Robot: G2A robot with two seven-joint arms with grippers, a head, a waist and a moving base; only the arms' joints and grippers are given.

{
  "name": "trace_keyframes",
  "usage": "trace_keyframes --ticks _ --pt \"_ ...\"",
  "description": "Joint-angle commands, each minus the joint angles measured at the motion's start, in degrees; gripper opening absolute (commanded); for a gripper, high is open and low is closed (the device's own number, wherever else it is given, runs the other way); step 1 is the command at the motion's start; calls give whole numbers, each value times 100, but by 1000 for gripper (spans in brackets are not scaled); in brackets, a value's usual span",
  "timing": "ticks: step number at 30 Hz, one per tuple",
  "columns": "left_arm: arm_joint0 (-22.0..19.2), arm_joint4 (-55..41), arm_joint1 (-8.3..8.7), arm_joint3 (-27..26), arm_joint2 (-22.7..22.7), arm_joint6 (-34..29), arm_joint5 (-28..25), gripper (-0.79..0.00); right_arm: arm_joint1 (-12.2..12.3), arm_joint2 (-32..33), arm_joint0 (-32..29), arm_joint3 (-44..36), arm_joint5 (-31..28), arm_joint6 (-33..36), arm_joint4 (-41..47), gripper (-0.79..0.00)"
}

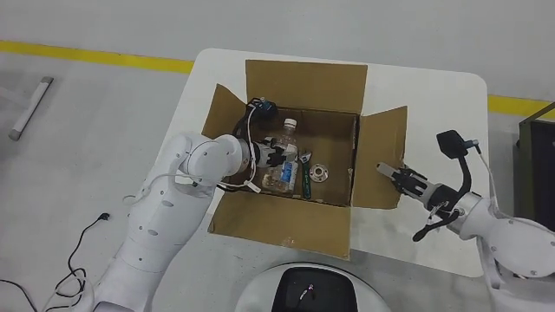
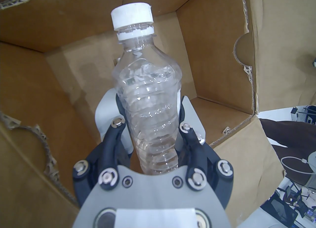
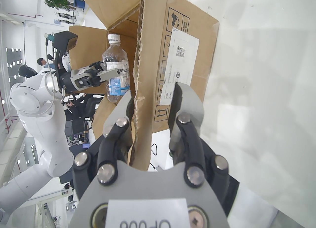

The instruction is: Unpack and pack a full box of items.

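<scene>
An open cardboard box (image 1: 303,87) stands on the white table (image 1: 434,87). My left gripper (image 1: 276,158) is inside the box, shut on a clear plastic bottle (image 1: 286,152) with a white cap. In the left wrist view the bottle (image 2: 148,85) stands upright between the fingers (image 2: 187,113) of that gripper (image 2: 149,108), within the box walls (image 2: 209,41). My right gripper (image 1: 386,171) is at the box's right flap (image 1: 381,152). Its open jaws straddle the flap's edge (image 3: 143,41), as the right gripper (image 3: 153,93) shows in its own view. The bottle (image 3: 116,71) is visible behind.
On the box floor lie a green-handled tool (image 1: 305,182) and a small round metal part (image 1: 320,172). Bare table lies to the right of the box. A grey bar (image 1: 30,104) lies on the floor far left, and a dark object (image 1: 538,121) stands at the right edge.
</scene>
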Motion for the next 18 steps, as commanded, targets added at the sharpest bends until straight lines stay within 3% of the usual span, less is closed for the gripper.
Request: trace_keyframes --ticks 1,7,18 --pt "15 0 0 -8 -1 39 -4 -785 7 27 8 11 22 -63 26 -785" --pt "-20 -214 26 -453 -113 166 -76 -785 12 151 -4 52 -74 -440 275 -785" --pt "-426 -588 136 -1455 -620 -361 -43 -785 54 645 -71 238 -230 -813 522 -785"
